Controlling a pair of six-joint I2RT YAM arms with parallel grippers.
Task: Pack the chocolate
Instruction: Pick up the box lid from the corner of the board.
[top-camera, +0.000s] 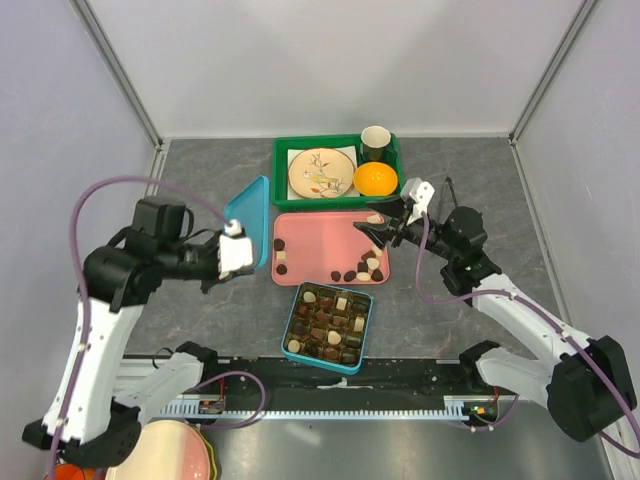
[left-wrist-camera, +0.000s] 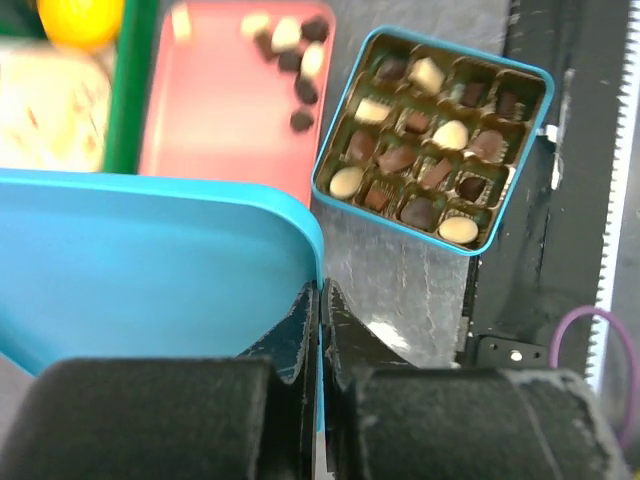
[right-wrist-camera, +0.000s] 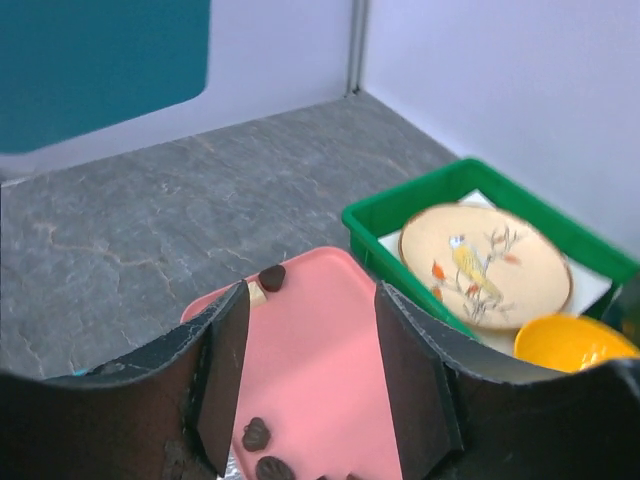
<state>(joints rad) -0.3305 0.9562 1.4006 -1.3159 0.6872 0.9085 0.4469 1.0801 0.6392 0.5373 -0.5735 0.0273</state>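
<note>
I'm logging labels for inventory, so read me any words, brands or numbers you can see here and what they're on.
No readable text anywhere.
The plate carries only a bird drawing, no lettering.
The cup, the blue lid and the chocolate box show no print that can be made out.

My arms (top-camera: 85, 350) are white tubes with black joints; purple cables (top-camera: 120, 180) loop over them; my fingers (right-wrist-camera: 222, 375) are black.
</note>
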